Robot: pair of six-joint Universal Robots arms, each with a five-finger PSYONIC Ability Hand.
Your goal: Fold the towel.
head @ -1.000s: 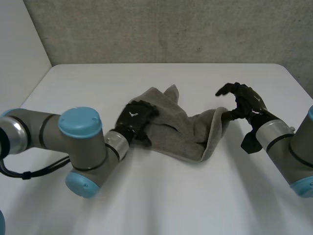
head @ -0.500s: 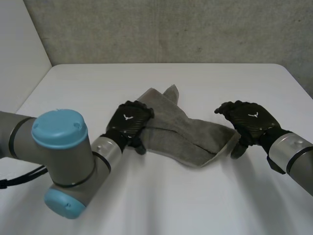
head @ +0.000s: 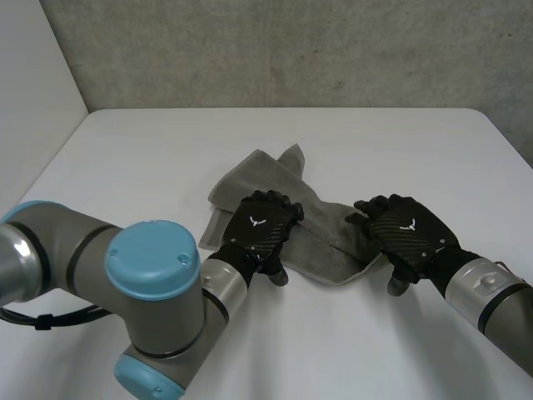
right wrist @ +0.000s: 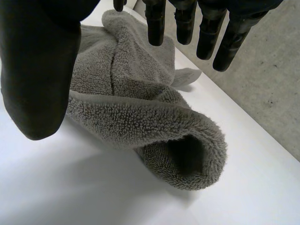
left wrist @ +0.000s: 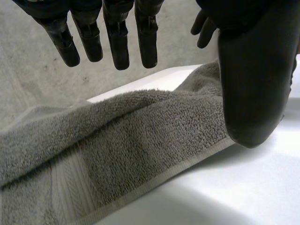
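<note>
Soft, floppy grey terry towel (head: 321,223) on white desk (head: 150,158).
Open left hand (head: 265,229), open right hand (head: 405,233) over it; probably best pinched at corners.

The towel (head: 325,233) is plain mid-grey terry, with a flatter ribbed band (left wrist: 70,183) along its hem; the table (head: 166,150) is white; the left hand (head: 265,232) and right hand (head: 410,235) are black, each with a small white mark on its back; the far wall (head: 291,50) is speckled grey.
</note>
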